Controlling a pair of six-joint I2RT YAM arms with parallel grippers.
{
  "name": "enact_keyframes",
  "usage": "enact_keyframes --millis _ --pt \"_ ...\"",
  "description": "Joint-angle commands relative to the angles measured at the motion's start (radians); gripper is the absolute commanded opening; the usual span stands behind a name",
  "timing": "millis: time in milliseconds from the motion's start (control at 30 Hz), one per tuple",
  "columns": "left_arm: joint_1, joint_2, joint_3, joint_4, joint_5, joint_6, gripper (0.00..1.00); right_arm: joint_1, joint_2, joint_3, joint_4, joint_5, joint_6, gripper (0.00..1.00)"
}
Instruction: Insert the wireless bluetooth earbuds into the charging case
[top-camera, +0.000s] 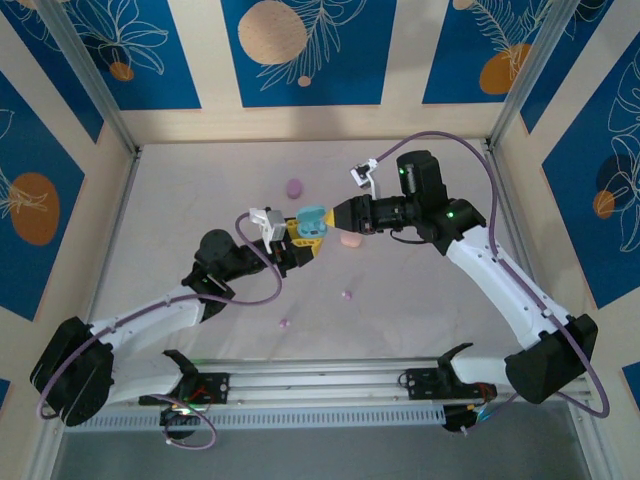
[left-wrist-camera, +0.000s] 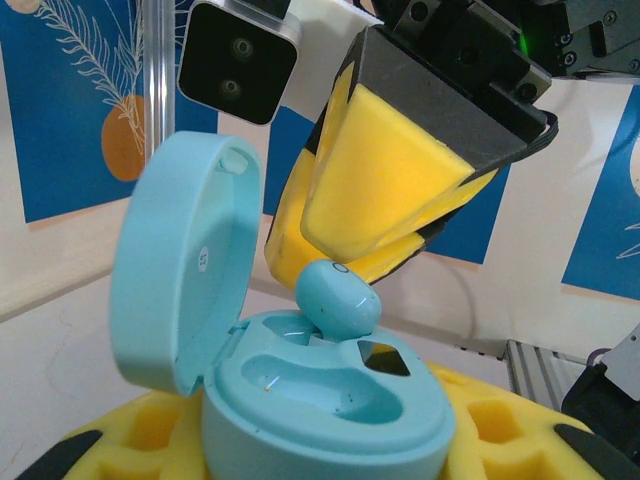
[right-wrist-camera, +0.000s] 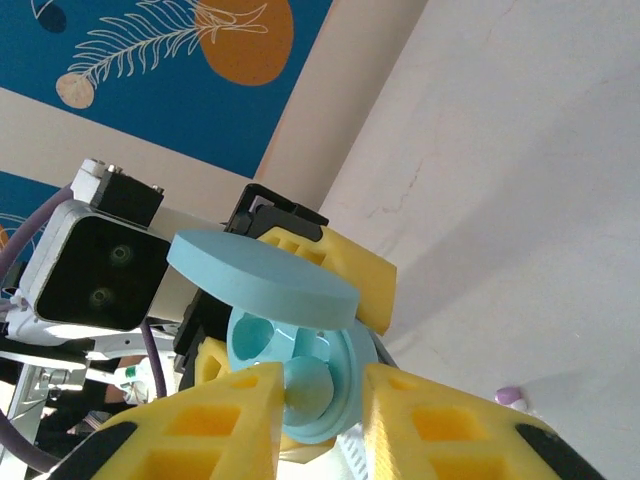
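Note:
My left gripper is shut on the base of a light blue charging case and holds it above the table. The case's lid stands open. A light blue earbud sits tilted at the far slot of the case, partly in it. My right gripper is right over the case, jaws apart around the earbud. The earbud touches one yellow finger, with a gap to the other. The near slot holds nothing.
A pink case lies on the table just under the right gripper. A purple case lies farther back. Two small purple earbuds lie loose nearer the arm bases; one appears in the right wrist view.

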Motion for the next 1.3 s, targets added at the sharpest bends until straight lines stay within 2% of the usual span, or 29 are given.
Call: enact_keyframes --millis 0,533,733,967,1067,1167,1267 --pt "0.001 -0.025 0.012 0.017 0.014 0.015 0.24 0.005 -0.015 0.032 -0.028 -0.023 -0.016 0.26" --pt "-0.001 -0.024 0.017 0.010 0.024 0.016 0.24 0.043 0.040 0.077 -0.015 -0.030 0.000 0.24" --pt "-0.001 -0.033 0.008 0.006 0.009 0.022 0.23 0.033 0.013 0.078 -0.016 -0.011 -0.015 0.30" --pt "-0.001 -0.061 -0.014 -0.001 -0.028 0.048 0.23 -0.038 -0.084 -0.006 0.059 0.040 0.028 0.31" --pt "0.000 -0.088 -0.030 -0.013 -0.057 0.061 0.23 -0.082 -0.092 -0.050 0.054 0.125 0.070 0.33" --pt "-0.001 -0.128 -0.050 -0.029 -0.083 0.079 0.23 -0.133 -0.054 -0.099 0.025 0.206 0.117 0.35" --pt "-0.001 -0.177 -0.054 -0.089 -0.092 0.100 0.23 -0.162 0.065 -0.098 -0.035 0.198 0.120 0.36"
